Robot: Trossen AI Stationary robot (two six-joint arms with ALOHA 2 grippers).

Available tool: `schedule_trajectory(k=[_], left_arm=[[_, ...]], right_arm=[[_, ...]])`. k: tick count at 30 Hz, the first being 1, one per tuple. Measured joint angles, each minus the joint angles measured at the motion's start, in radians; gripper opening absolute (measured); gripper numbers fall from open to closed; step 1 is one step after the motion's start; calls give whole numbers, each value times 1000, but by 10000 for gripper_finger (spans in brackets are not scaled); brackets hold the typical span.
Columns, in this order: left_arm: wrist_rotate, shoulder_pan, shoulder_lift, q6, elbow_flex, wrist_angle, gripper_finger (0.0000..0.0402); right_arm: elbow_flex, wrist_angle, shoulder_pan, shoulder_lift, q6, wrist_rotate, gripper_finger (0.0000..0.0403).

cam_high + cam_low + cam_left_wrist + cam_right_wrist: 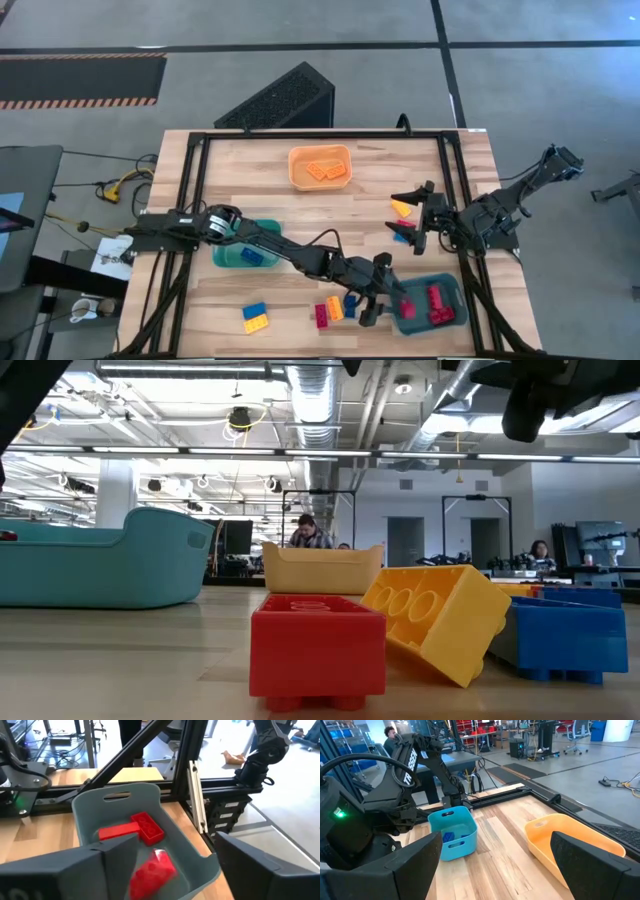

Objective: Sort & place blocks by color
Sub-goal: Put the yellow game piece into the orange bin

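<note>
At the lower left of the high view, a blue block [254, 310] and a yellow block [256, 323] lie touching on the wooden table [250, 170]. Above them, left of center, a teal bin [236, 256] holds a blue block, partly covered by the left arm. At upper center an orange bin [320, 166] holds 2 orange-looking blocks.

At lower center, a red block [321, 316], a yellow block [335, 308] and a blue block [349, 303] lie clustered just beside the left end effector [378, 300]. In the low view the same 3 fill the foreground, the yellow one tilted against the red.

The left end effector hangs over the near edge of a grey-teal bin [430, 303] at lower right, its fingers parted, with nothing clamped between them. The left wrist view shows 3 red blocks in this bin; 1 red block [152, 869] appears blurred just beyond the fingers [75, 870].

At center right, the right end effector [408, 222] stands wide open and empty, above a yellow block [401, 208] and a red block [401, 237] lying between its fingertips' reach on the table.
</note>
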Motion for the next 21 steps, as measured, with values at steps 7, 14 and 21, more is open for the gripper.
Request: schedule_trajectory(k=[7, 14, 21], left_arm=[[18, 10, -17, 39, -1, -86, 302], [-30, 52, -163, 72, -2, -495, 309], [-280, 25, -323, 108, -91, -596, 309]], right_arm=[[0, -1, 0, 0, 0, 0, 395], [0, -15, 0, 0, 0, -1, 395], [0, -26, 0, 0, 1, -1, 395]])
